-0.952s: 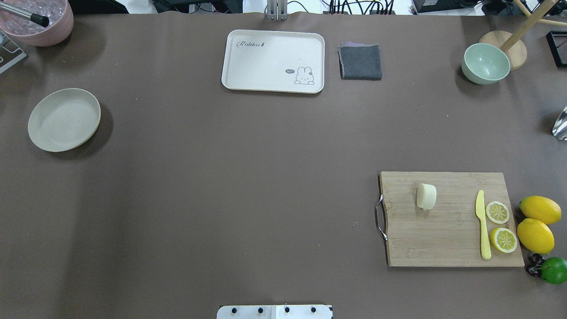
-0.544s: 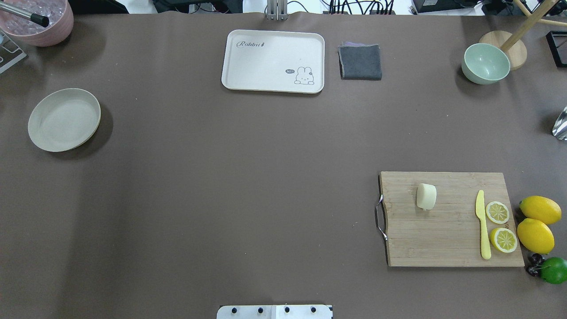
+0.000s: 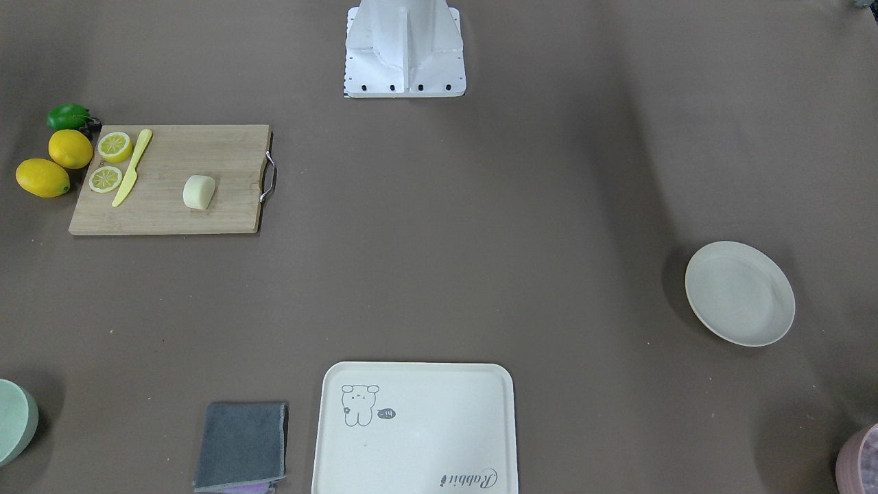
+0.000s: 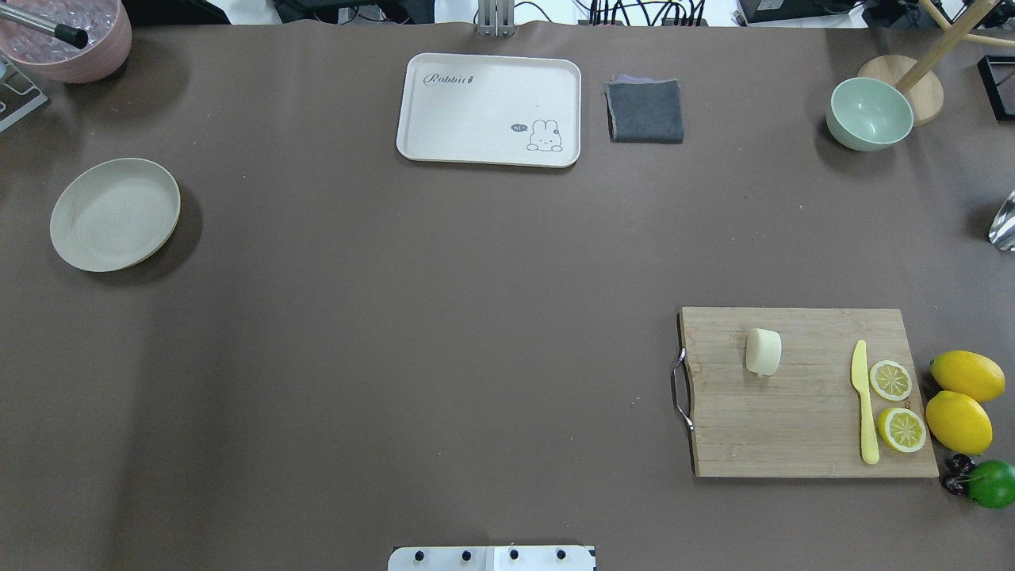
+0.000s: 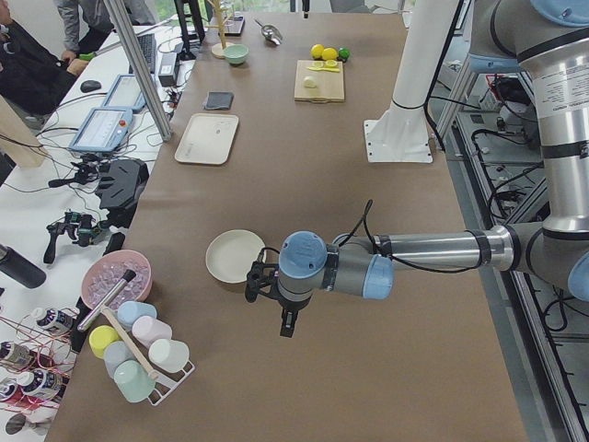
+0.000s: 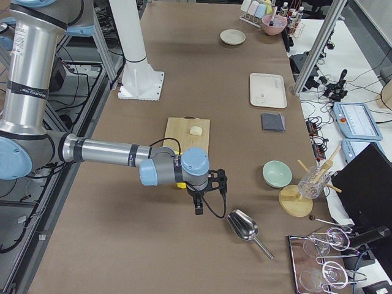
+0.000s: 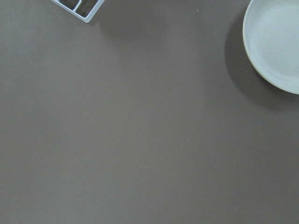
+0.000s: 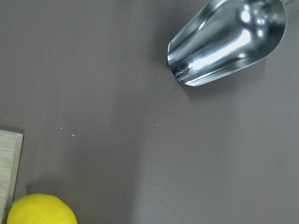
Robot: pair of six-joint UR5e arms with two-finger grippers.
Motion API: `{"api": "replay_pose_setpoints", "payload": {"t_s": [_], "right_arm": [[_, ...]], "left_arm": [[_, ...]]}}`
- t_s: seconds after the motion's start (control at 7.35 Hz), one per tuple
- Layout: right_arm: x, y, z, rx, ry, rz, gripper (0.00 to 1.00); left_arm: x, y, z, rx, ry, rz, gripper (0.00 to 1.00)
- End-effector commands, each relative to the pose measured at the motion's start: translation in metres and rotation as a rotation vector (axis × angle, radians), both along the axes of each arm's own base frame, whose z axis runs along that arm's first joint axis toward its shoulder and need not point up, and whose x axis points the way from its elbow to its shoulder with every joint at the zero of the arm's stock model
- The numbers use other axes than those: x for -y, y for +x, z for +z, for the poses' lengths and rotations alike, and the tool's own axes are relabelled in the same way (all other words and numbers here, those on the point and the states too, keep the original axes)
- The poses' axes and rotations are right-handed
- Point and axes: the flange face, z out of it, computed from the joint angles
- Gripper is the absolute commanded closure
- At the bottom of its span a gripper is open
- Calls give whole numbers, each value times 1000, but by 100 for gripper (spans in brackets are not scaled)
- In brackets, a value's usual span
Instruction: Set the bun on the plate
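Bun [image 4: 763, 351] looked soft, light, squashable, so grip gently across its rounded sides; couldn't tell whether left tool [image 5: 285, 325] or right tool [image 6: 199, 207] was wide or narrow.

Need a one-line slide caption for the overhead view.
Bun sits on the cutting board at right, plate far left, move not yet started.
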Motion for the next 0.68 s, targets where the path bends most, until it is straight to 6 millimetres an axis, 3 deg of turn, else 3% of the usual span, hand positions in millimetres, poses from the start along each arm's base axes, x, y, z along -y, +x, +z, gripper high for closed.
{"api": "replay_pose_setpoints", "payload": {"t_s": [0.0,0.14,0.27,0.41,0.54], "right_arm": [[1,0,1,5,30,-1,0],[0,0,3,5,22,2,0],[0,-1,3,3,25,-1,0],[0,-2,3,4,19,1,0],[0,-4,3,4,19,-4,0]], "left_arm": [[2,6,14,7,-12,14,2],[27,26,10,7,23,62,2],[40,46,12,9,45,101,2],[66,57,2,14,4,52,3],[84,82,-3,20,29,65,3]]}}
